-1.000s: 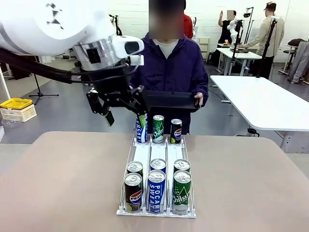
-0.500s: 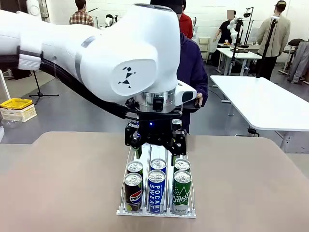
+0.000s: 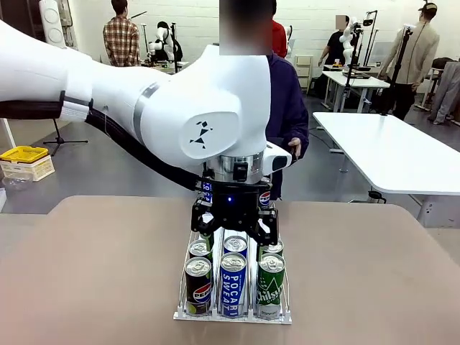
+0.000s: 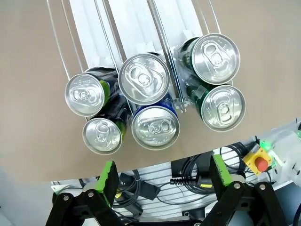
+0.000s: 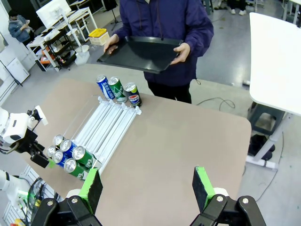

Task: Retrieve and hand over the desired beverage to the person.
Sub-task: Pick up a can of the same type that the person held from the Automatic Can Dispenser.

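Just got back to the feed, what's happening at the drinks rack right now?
The left claw hovers open just above the cans at the near end of the rack, roughly over the middle lane, gripping nothing yet. The person stands at the far side holding a black tray with both hands. The right claw is open and empty, high above the table.

Bright, even light is cast from overhead. Glare is seen on the can tops [image 4: 143, 78] in the left wrist view. The table [image 5: 188, 141] edges are bowed toward the corners in the right wrist view. Sharp focus is kept throughout.
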Available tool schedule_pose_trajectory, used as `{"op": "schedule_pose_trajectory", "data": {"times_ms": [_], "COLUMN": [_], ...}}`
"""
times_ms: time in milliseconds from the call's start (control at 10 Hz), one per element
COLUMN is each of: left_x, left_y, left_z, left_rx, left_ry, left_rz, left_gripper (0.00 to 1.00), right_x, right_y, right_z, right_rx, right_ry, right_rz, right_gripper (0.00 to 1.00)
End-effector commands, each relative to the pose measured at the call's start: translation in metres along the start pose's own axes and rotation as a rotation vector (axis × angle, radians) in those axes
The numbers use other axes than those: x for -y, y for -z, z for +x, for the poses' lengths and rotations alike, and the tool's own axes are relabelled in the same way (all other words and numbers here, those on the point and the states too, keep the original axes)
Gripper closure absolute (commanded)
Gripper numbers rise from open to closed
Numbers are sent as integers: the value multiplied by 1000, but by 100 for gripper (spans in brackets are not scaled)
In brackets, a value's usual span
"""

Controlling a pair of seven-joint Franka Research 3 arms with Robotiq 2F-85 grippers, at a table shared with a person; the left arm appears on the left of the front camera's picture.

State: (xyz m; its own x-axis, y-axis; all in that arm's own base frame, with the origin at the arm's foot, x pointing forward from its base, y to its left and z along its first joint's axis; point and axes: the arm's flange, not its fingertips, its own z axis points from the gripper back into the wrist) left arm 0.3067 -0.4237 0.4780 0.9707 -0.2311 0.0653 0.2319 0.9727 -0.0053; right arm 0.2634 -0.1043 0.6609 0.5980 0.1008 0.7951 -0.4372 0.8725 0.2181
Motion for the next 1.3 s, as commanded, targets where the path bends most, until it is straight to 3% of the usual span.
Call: {"op": "schedule_pose_trajectory", "data": {"times_ms": [0, 500, 1200], "left_x": [1, -11, -14], "left_y": [12, 25, 25], "left_z": [-1, -2, 4], "left_rx": [19, 45, 14], "left_ry": [-79, -132, -112], "left_rz": [-5, 60, 38], "left_gripper": [0, 0, 0], "right_x": [1, 1, 1], "right_y": [1, 1, 1], "right_z": [0, 0, 0], "right_rx": [0, 0, 0], "right_ry": [-1, -1, -1], "right_rz": [11, 11, 11], "right_gripper": [0, 0, 0]}}
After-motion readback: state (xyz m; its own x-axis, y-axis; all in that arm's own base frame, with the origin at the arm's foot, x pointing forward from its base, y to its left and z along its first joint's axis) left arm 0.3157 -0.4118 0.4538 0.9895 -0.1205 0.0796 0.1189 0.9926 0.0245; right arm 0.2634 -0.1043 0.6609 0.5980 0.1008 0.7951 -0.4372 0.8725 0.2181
